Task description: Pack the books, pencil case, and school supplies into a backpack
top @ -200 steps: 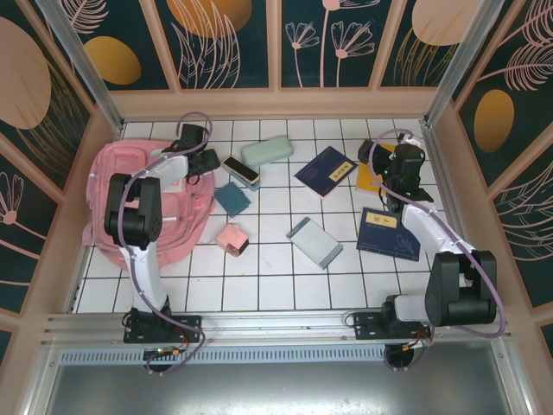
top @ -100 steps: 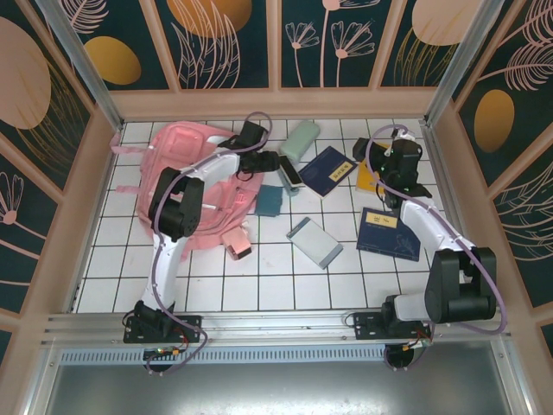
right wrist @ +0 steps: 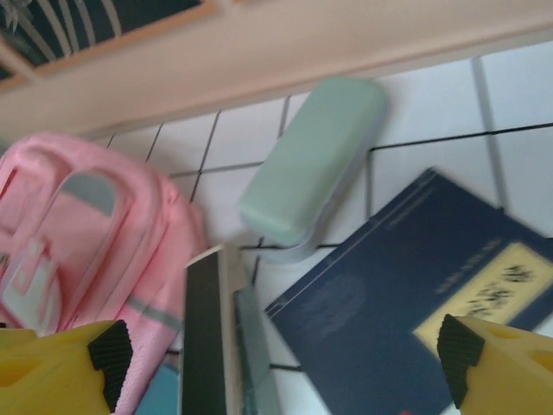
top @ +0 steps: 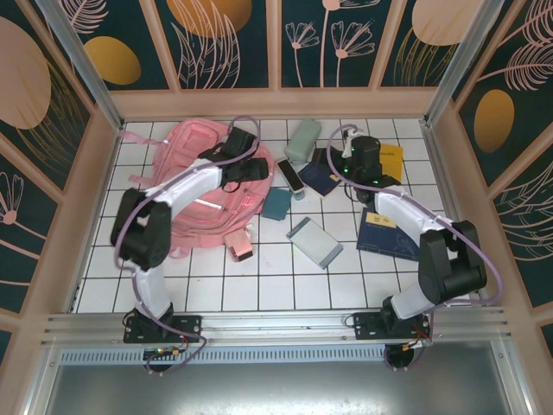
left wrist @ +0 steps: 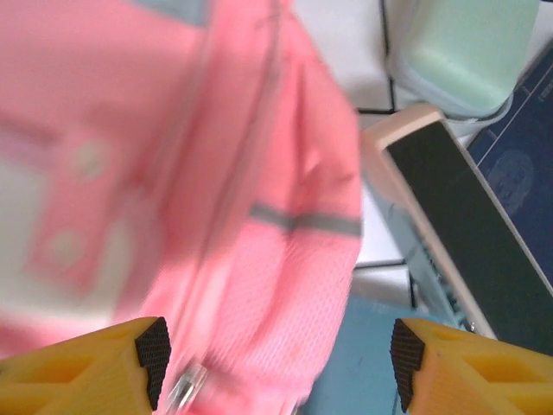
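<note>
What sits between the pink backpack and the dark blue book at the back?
The narrow black-and-cream box, between backpack and book; the top view and right wrist view show it.

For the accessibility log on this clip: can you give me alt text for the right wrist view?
A mint-green case lies on white tiles beside a navy book with a pale label, a pink backpack at left. A narrow black-and-cream box lies in the foreground, framed by the open right end effector.
</note>
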`<state>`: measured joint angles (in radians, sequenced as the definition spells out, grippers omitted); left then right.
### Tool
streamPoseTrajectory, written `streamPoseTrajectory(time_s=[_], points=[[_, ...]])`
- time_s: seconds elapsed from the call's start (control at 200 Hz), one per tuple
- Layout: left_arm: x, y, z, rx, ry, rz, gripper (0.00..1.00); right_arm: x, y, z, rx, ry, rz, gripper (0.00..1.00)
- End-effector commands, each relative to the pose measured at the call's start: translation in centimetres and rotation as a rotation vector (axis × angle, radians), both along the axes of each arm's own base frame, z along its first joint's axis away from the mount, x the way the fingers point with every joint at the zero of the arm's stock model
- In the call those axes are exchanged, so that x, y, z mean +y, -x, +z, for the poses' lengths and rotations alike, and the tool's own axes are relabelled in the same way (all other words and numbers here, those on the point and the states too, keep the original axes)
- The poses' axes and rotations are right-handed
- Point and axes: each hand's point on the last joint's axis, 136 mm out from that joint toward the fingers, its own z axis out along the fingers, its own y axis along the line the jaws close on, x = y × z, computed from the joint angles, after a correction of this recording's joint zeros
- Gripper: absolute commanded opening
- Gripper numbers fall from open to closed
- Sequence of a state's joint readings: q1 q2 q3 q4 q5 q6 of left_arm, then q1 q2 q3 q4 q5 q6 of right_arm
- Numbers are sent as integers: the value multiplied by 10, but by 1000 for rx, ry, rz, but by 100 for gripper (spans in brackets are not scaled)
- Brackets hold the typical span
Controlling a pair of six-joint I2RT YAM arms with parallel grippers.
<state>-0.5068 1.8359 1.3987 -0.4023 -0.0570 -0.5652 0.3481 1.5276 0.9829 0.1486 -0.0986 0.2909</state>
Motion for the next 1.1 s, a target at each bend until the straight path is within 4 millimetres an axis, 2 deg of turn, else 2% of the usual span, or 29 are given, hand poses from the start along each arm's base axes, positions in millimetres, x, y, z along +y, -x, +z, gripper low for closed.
streamPoseTrajectory(time_s=[0.0, 0.015, 0.11, 0.155, 0.165, 0.22, 0.315, 0.48, 0.65, 0.866, 0.971, 1.036, 1.091], points=[[38, 31, -10, 24, -3, 182, 68, 37, 5, -6, 34, -3, 90, 91], [42, 36, -6, 20, 8, 200, 68, 42, 5, -8, 39, -4, 101, 91], [63, 72, -21, 73, 47, 301, 66, 70, 8, -16, 57, 0, 157, 85], [68, 85, -24, 90, 80, 338, 65, 81, 8, -20, 67, 5, 171, 84], [71, 91, -31, 108, 77, 348, 65, 83, 8, -20, 67, 4, 174, 84], [77, 106, -37, 126, 116, 385, 64, 94, 7, -23, 74, -8, 194, 84], [90, 122, -48, 150, 154, 467, 62, 113, 7, -29, 93, -23, 232, 84], [131, 127, -75, 194, 121, 557, 55, 145, 15, -36, 127, -31, 298, 79], [179, 107, -78, 140, -35, 574, 53, 165, 22, -45, 169, -41, 331, 76], [217, 59, -63, 62, -112, 547, 53, 188, 34, -56, 220, -52, 388, 65], [217, 39, -56, 32, -118, 512, 53, 200, 42, -62, 241, -63, 418, 54], [208, 29, -50, 32, -85, 475, 54, 208, 46, -67, 249, -50, 437, 52], [199, 30, -48, 41, -45, 443, 57, 214, 49, -71, 248, -32, 447, 49]])
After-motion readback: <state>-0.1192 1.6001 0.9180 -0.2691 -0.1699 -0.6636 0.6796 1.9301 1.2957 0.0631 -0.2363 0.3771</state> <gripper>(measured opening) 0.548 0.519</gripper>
